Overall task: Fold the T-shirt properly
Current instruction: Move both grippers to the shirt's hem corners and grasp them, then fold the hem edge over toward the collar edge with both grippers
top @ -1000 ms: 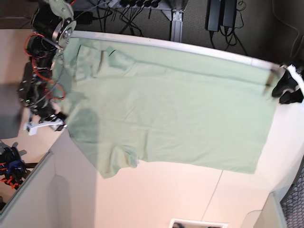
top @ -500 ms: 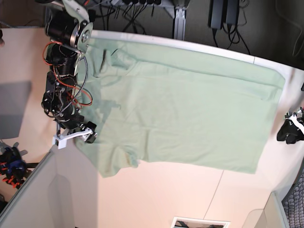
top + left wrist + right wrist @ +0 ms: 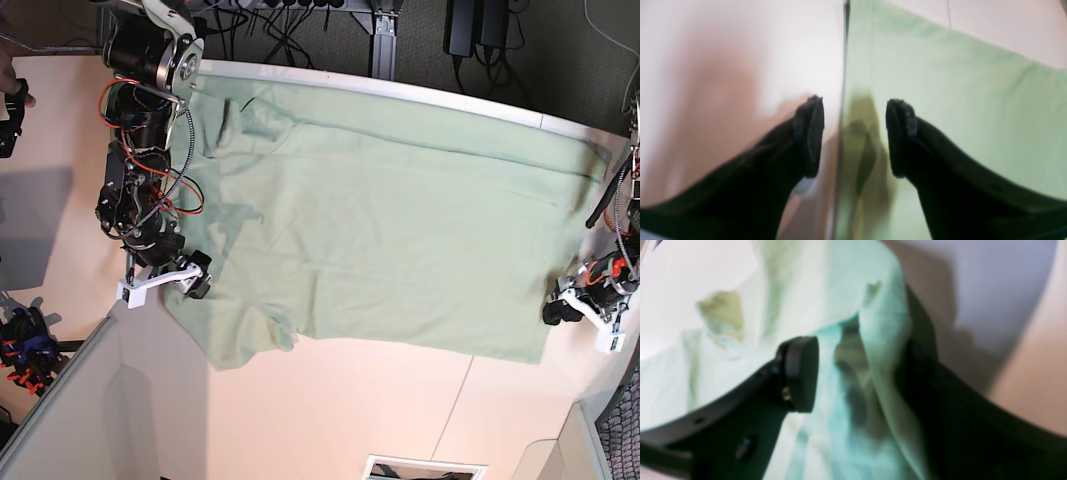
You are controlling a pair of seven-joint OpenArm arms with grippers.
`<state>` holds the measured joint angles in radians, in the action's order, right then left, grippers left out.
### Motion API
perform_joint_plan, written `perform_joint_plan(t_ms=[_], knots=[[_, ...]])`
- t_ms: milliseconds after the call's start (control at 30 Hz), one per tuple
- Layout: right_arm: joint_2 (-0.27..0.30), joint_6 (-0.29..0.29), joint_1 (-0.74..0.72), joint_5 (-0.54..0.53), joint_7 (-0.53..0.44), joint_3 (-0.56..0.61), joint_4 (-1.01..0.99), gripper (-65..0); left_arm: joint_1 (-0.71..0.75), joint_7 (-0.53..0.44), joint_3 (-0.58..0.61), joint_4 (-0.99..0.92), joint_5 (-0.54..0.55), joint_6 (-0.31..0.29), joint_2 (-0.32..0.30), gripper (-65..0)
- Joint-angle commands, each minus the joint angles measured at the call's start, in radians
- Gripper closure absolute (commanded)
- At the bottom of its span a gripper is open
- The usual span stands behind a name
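The pale mint-green T-shirt point(image 3: 390, 230) lies spread flat on the table, collar point(image 3: 226, 112) at the far left and hem at the right. My right gripper point(image 3: 196, 281) is at the shirt's near-left sleeve edge. In the right wrist view it point(image 3: 857, 373) is open, with a raised fold of the shirt point(image 3: 880, 326) between the jaws, which hides part of the right finger. My left gripper point(image 3: 556, 312) is at the shirt's near-right hem corner. In the left wrist view it point(image 3: 853, 136) is open and straddles the shirt's edge point(image 3: 842, 100), one finger over fabric, one over bare table.
The table's far edge point(image 3: 450, 100) runs behind the shirt, with cables and black power bricks point(image 3: 470, 25) beyond it. A grey panel point(image 3: 110, 400) stands at the near left. A white object point(image 3: 420, 468) sits at the front edge.
My left gripper has moved from the shirt's far-right corner along the hem to its near-right corner. My right gripper has moved toward the near-left sleeve edge. The shirt lies about as before.
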<state>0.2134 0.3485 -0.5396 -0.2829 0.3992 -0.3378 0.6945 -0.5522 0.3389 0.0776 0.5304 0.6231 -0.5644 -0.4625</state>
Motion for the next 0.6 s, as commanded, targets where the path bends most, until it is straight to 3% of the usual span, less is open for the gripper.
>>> perform_joint_plan(t_ms=[0,267,333,367,433,500,533,567], knots=[[0.005,-0.019,0.001,0.022,0.061,0.003,-0.002,-34.9,-0.021,0.008,-0.001,0.004,-0.001,-0.004,0.001,-33.6],[0.005,-0.019,0.002,0.021,0.06,0.003,-0.002,-34.9,-0.021,-0.017,0.008,0.004,-0.035,-0.004,0.066,-33.5],[0.006,-0.019,0.002,0.022,0.056,0.003,-0.002,-34.7,-0.021,-0.033,0.014,0.004,-0.041,-0.004,0.066,-29.3],[0.006,-0.019,0.003,0.023,0.047,0.003,-0.002,-34.1,-0.021,-0.037,0.015,0.004,-0.042,-0.004,0.065,-23.9],[0.006,-0.019,0.002,0.032,0.025,0.003,-0.002,-24.8,-0.021,-0.051,0.015,0.004,-0.042,-0.004,0.061,-11.7],[0.006,-0.019,0.002,0.043,-0.001,0.003,-0.002,-6.2,-0.021,-0.067,0.015,0.004,-0.044,-0.005,0.058,-2.2],[0.006,-0.019,0.002,0.047,-0.007,0.003,-0.002,0.0,-0.021,-0.076,0.015,0.004,-0.045,-0.005,0.056,0.0],[0.008,-0.019,0.002,0.061,-0.007,0.003,0.0,0.0,-0.021,-0.085,0.015,0.004,-0.044,-0.005,0.052,0.0]])
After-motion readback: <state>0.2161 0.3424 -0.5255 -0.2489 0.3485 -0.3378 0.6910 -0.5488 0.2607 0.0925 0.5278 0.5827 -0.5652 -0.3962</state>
